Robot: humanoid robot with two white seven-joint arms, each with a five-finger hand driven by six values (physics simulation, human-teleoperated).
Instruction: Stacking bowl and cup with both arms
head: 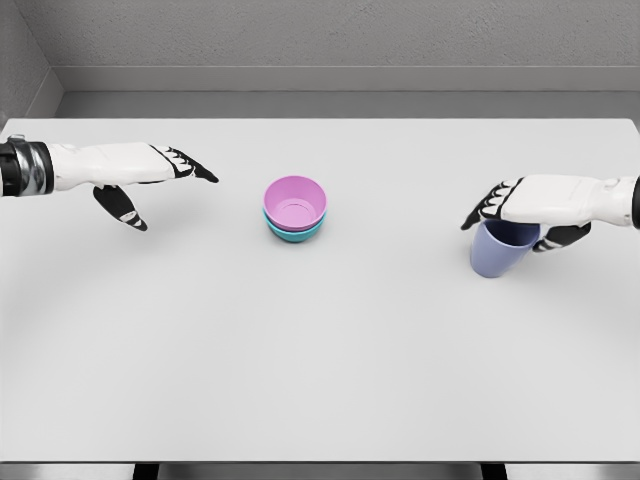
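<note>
You see a pink bowl (pixel 296 200) nested inside a teal bowl (pixel 293 233) near the middle of the bench (pixel 320 350); both sit upright, mouths up, and the pink one holds nothing. Off to your right, a lavender cup (pixel 497 254) stands upright with its long axis vertical and its open mouth up, largely covered by the right hand (pixel 520 215), whose fingers and thumb are open on either side of it. Your left hand (pixel 150 180) hovers at the left side, well apart from the bowls, fingers stretched flat and pointing toward them, thumb hanging down, gripping nothing. The bench is plain white; grey walls rise behind its far edge.
</note>
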